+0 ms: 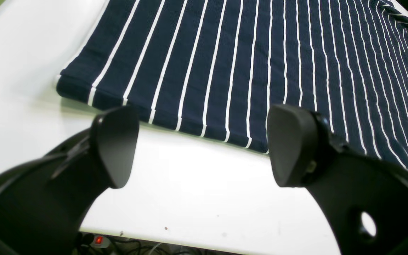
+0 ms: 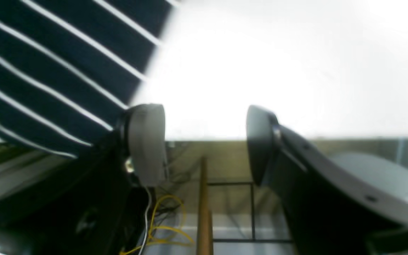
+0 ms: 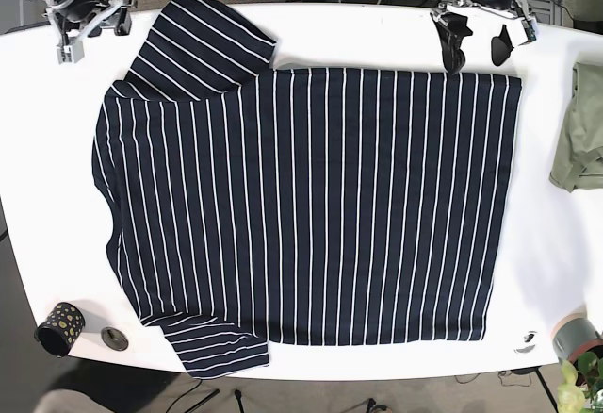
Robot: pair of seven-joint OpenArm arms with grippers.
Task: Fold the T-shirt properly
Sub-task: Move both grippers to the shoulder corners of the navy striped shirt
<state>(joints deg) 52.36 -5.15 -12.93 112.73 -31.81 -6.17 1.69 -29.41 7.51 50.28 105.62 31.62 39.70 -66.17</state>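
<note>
On the white table (image 3: 377, 31), one striped T-shirt (image 3: 311, 206) flat, left pincer (image 3: 479, 43), right pincer (image 3: 89, 19), both spread, empty.

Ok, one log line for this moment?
T-shirt: flat, unfolded | left tool: open, at hem | right tool: open, near sleeve | holding: nothing | olive cloth: table edge

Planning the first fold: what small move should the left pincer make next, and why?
Probably ease the left pincer forward and down onto the shirt hem. Its jaws are open and empty, hovering over bare table just short of the hem, and the shirt lies flat and unfolded.
</note>
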